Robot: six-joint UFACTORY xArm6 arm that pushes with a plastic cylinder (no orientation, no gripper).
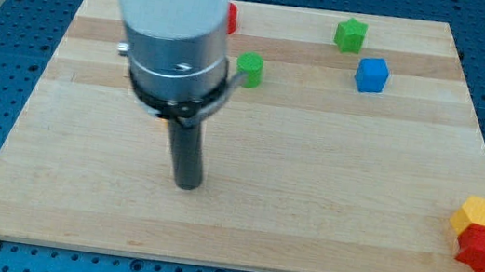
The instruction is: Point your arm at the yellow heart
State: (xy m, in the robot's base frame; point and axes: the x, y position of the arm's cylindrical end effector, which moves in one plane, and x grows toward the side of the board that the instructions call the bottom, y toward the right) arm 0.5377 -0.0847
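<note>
Starting at the near edge of the wooden board (44, 213), the red star (484, 250) sits in the near right corner. A yellow hexagon (476, 214), not the task's target, lies just behind it on the far side; the two appear to touch. The yellow heart's outline is not clear, but it is likely the yellow-orange piece mostly hidden behind the arm.

My tip (186, 185) rests on bare wood left of centre, a short way from the yellow heart and touching no block. No gripper is fitted: the rod has nothing to clench or release and grasps nothing. The rod stands upright because the tip works at one fixed height on the board.

Judgement: the pointing step is not yet done. The tip needs a short move toward the far side and slightly left. The path between looks free of blocks.

Further back:
- green cylinder (249, 68), just right of the arm body
- blue cube (372, 75), right of centre
- green star (351, 35), near the far edge
- red block (232, 17), mostly hidden behind the arm, shape not determinable
</note>
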